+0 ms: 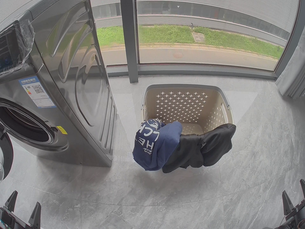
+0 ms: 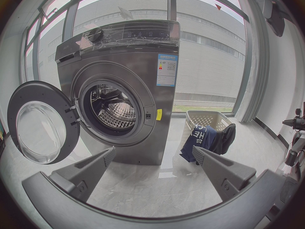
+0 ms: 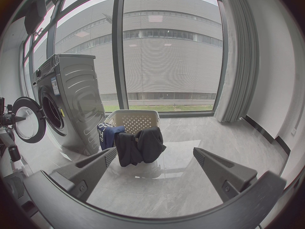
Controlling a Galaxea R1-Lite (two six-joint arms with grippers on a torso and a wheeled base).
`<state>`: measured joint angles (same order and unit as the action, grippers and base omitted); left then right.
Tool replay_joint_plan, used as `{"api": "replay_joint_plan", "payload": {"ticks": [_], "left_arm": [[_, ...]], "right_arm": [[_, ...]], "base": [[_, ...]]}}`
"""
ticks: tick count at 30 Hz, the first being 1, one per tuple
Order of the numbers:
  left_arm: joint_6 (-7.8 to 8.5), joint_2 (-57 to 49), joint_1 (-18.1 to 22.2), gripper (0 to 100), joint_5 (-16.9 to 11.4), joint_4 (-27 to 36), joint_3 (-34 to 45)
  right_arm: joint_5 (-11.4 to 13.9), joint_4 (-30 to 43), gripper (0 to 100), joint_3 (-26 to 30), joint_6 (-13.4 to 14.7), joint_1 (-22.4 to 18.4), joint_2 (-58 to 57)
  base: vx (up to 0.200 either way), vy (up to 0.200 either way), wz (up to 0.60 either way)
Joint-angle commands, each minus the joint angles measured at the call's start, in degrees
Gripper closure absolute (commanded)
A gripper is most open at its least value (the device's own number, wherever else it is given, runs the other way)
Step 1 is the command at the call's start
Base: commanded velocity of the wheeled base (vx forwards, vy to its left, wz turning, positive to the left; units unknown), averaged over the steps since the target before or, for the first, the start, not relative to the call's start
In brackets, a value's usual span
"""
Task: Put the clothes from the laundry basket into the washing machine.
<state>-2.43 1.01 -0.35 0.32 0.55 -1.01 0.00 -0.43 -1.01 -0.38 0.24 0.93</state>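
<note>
The task looks to be at its first pick, with nothing grasped yet. A navy printed T-shirt [image 1: 155, 147] and a black garment [image 1: 203, 147] hang over the near rim of the laundry basket [image 1: 187, 89]. The basket stands on the floor near the window edge, just beside the washing machine [image 1: 79, 80], whose door [image 2: 41, 121] is swung open. The left end effector [image 2: 153, 149] and right end effector [image 3: 154, 150] are both spread apart and empty, well short of the basket. The next move calls for reaching to the rim and closing on one garment.

Floor [image 1: 159, 191] – grey stone-look tiles, glossy, daylit. Far side – full-height window [image 1: 216, 3] split by a dark post [image 1: 128, 32]; outside, a grass strip [image 1: 165, 34] and a ribbed grey building [image 3: 171, 64]. Right: pale curtain [image 1: 294, 77] and white wall [image 3: 274, 80].
</note>
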Motion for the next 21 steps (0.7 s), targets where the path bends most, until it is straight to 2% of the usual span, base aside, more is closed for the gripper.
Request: {"api": "replay_joint_plan", "payload": {"ticks": [1,8,17,21], "left_arm": [[-0.04,-0.5,0.0,0,0.0,0.0,0.7],[-0.04,-0.5,0.0,0,0.0,0.0,0.7],[-0.04,-0.5,0.0,0,0.0,0.0,0.7],[-0.04,-0.5,0.0,0,0.0,0.0,0.7]], "right_arm": [[0.0,0.0,0,1.0,-0.1,0.0,-0.9],[0.0,0.0,0,1.0,0.0,0.0,-0.9],[0.0,0.0,0,1.0,-0.1,0.0,-0.9],[0.0,0.0,0,1.0,-0.1,0.0,-0.9]], "base": [[0.000,0.000,0.00],[0.000,0.000,0.00],[0.000,-0.200,0.00],[0.000,0.000,0.00]]}}
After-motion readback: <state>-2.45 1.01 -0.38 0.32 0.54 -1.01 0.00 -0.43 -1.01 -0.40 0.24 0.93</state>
